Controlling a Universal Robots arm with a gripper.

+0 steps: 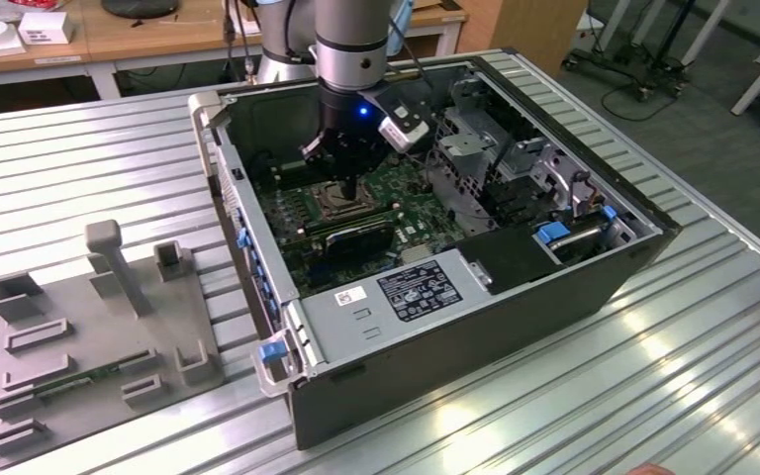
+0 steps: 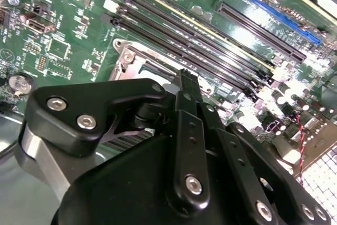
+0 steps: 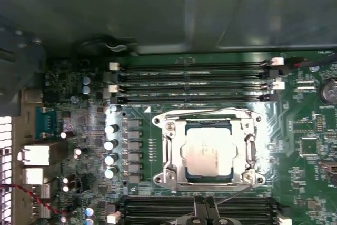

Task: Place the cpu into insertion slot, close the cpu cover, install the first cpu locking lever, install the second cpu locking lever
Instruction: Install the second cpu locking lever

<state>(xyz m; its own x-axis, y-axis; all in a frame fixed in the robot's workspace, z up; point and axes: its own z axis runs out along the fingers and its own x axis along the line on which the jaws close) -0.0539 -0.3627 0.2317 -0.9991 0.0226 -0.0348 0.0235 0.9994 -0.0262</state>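
In the first wrist view the cpu (image 3: 208,154), a tan-silver square chip, lies flat in the insertion slot (image 3: 206,184). The cpu cover (image 3: 172,154), a silvery frame, lies down around it. A thin metal lever (image 3: 235,193) runs along the slot's edge nearest my fingertips. My gripper (image 3: 205,212) hangs just off that edge, its black fingers together with nothing between them. The second wrist view has the gripper (image 2: 187,80) over a corner of the slot's metal rim (image 2: 129,61). Seen from the exterior view, my gripper (image 1: 341,190) reaches down inside the open computer case (image 1: 486,307), right above the slot (image 1: 329,209).
Long black memory slots (image 3: 189,85) flank the socket on two sides, and a row of capacitors (image 3: 110,148) stands beside it. The case walls and a drive cage (image 1: 479,148) close in around the arm. A grey fixture plate (image 1: 90,336) lies on the table at the exterior view's left.
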